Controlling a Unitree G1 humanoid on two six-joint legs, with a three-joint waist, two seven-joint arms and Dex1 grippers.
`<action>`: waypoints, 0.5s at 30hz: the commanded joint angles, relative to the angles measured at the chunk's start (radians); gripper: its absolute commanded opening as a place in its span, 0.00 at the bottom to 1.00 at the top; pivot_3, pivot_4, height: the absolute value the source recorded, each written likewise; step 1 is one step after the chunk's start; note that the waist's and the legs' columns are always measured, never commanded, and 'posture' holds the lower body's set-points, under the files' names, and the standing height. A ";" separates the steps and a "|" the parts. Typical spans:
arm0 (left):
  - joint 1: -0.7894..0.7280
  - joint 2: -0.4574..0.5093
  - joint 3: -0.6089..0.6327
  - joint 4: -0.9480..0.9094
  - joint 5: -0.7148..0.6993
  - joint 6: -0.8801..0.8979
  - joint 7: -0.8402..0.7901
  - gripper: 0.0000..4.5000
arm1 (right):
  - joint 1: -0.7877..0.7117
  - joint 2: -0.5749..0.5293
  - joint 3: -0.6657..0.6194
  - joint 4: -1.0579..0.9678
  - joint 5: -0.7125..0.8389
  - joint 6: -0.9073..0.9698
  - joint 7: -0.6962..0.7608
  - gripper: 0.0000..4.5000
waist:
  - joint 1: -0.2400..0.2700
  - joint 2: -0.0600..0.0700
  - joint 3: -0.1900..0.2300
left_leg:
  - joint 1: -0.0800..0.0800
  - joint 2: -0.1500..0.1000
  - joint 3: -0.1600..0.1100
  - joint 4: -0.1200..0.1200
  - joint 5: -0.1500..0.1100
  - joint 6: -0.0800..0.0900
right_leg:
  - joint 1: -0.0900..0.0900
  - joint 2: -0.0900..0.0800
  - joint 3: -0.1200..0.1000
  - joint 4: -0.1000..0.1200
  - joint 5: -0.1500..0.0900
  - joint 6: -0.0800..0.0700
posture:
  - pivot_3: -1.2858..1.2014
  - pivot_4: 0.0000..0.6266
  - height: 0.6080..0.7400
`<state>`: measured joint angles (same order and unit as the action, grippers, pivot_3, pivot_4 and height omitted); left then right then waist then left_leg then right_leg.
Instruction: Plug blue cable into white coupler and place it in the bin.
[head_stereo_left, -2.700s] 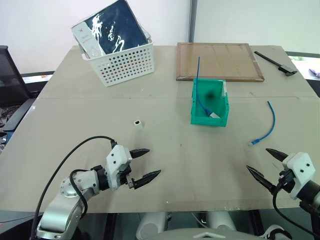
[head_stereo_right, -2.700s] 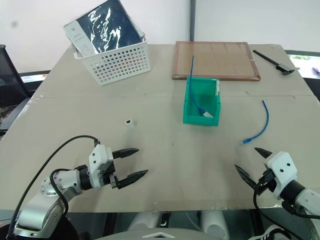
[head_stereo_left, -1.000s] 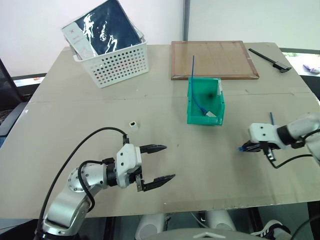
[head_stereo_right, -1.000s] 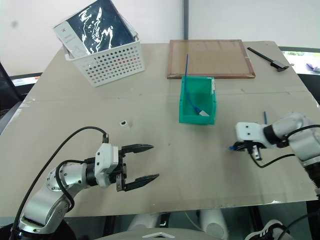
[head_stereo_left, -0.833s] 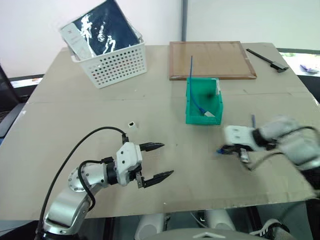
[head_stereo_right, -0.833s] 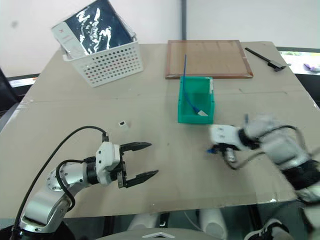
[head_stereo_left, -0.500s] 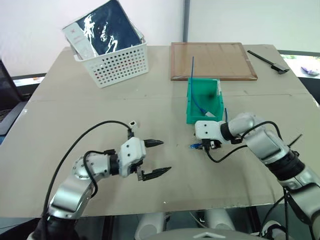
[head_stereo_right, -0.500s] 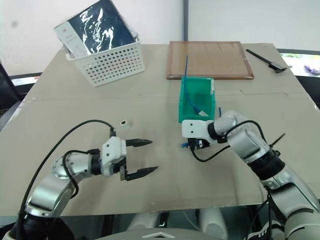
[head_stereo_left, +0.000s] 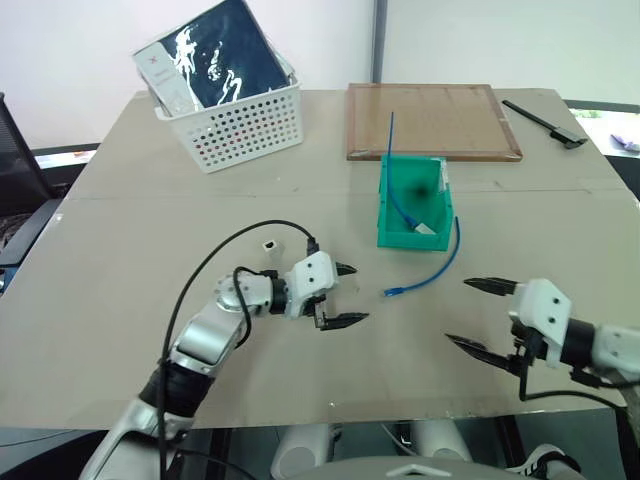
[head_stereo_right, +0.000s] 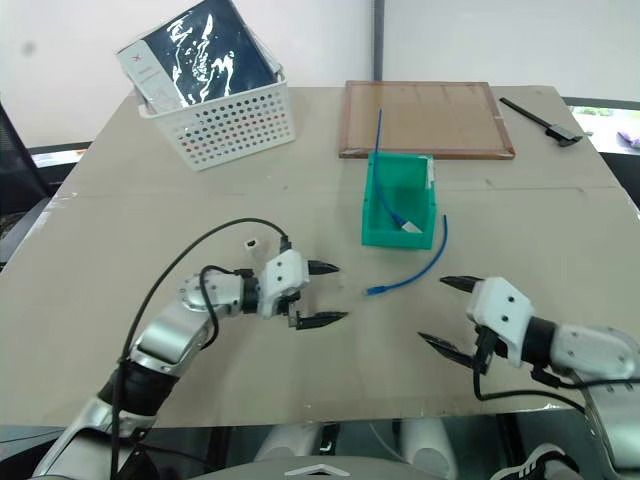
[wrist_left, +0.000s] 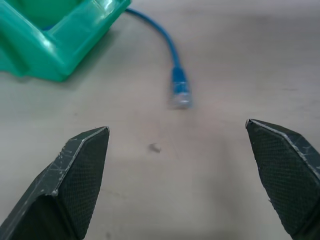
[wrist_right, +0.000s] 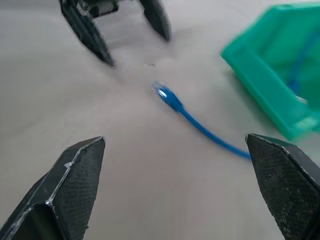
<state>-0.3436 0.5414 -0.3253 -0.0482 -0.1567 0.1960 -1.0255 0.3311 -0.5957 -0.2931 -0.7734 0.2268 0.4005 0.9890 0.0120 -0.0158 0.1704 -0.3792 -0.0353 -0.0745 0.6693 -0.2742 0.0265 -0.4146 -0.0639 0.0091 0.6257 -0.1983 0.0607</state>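
The blue cable (head_stereo_left: 432, 269) is seen lying loose on the tan table (head_stereo_left: 150, 300), just beside the front right corner of the green bin (head_stereo_left: 414, 205). It is a thin, bright blue cord, bent in a shallow curve, with a small clear plug (wrist_left: 180, 95) at its near end. A second blue cable (head_stereo_left: 398, 205) is held inside the bin, one end standing up above the rim. The white coupler (head_stereo_left: 270, 243), a tiny boxy block with a dark opening, is set on the table well apart from the cable, near the left arm. The left gripper (head_stereo_left: 342, 295) is spread wide, its fingers pointed at the plug. The right gripper (head_stereo_left: 478, 315) is likewise spread wide, with nothing between its fingers.
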 joint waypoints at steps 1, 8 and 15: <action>-0.068 -0.050 -0.038 0.083 0.056 -0.039 0.012 1.00 | 0.126 0.040 -0.070 -0.108 0.013 -0.056 -0.064 0.99 | -0.001 0.000 0.000 | 0.001 0.001 0.000 0.000 0.000 0.000 | 0.000 0.001 0.000 0.000 0.000 0.000 | 0.52 0.24 1.00; -0.111 -0.121 -0.079 0.155 0.106 -0.033 0.027 0.88 | 0.245 0.053 -0.082 -0.140 -0.003 -0.107 -0.133 1.00 | 0.001 0.000 -0.001 | 0.001 0.001 0.001 0.000 0.000 0.000 | 0.000 0.001 0.001 0.000 0.000 0.000 | 0.52 0.24 1.00; -0.120 -0.114 -0.086 0.183 0.114 -0.066 -0.014 0.21 | 0.305 0.062 -0.058 -0.157 -0.008 -0.111 -0.183 1.00 | 0.002 0.000 -0.002 | 0.001 0.001 0.000 0.000 0.000 0.000 | 0.001 0.001 0.001 0.000 0.000 0.000 | 0.52 0.24 1.00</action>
<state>-0.4706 0.4185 -0.4000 0.1301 -0.0481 0.1408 -1.0107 0.6289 -0.5406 -0.3560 -0.8880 0.2082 0.2996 0.8242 0.0144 -0.0153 0.1688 -0.3787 -0.0345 -0.0744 0.6697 -0.2742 0.0264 -0.4140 -0.0632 0.0099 0.6257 -0.1985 0.0607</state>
